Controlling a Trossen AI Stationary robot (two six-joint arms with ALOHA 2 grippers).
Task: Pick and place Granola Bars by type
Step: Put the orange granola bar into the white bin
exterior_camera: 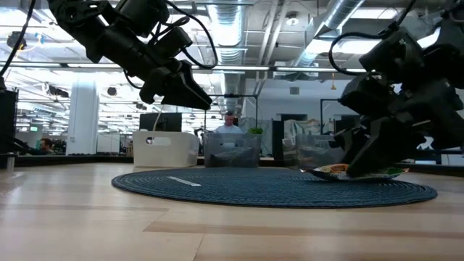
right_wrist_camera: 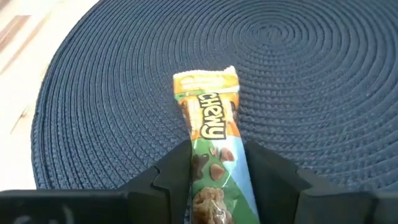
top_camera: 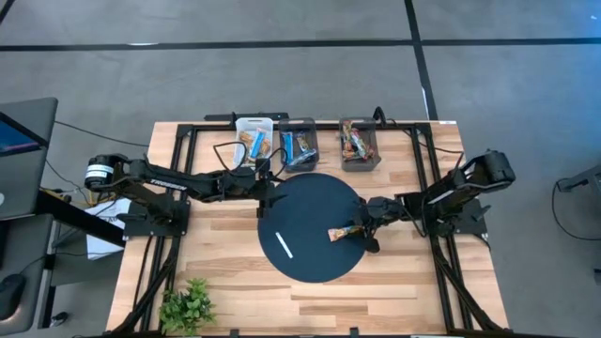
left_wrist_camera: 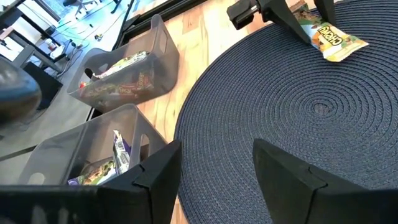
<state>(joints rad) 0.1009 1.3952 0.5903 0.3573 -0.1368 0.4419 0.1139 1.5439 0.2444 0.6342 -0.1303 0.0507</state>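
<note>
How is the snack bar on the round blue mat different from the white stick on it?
The granola bar has a colourful orange and green wrapper; the white stick is plain white. The granola bar is wider, the white stick thinner. The right gripper is at the granola bar, fingers either side; nothing is touching the white stick. The left gripper hangs open at the mat's edge. Both lie flat on the mat.

Granola bar (right_wrist_camera: pixel 214 155) between hand (right_wrist_camera: pixel 217 180) fingers, on mat (right_wrist_camera: pixel 311 74)

Orange-and-green "Chewy" granola bar (right_wrist_camera: pixel 211 155) lying flat on the round dark mat (top_camera: pixel 310 202), other wrapped bars (top_camera: pixel 357 143) sorted in three bins at the bench's far edge
</note>
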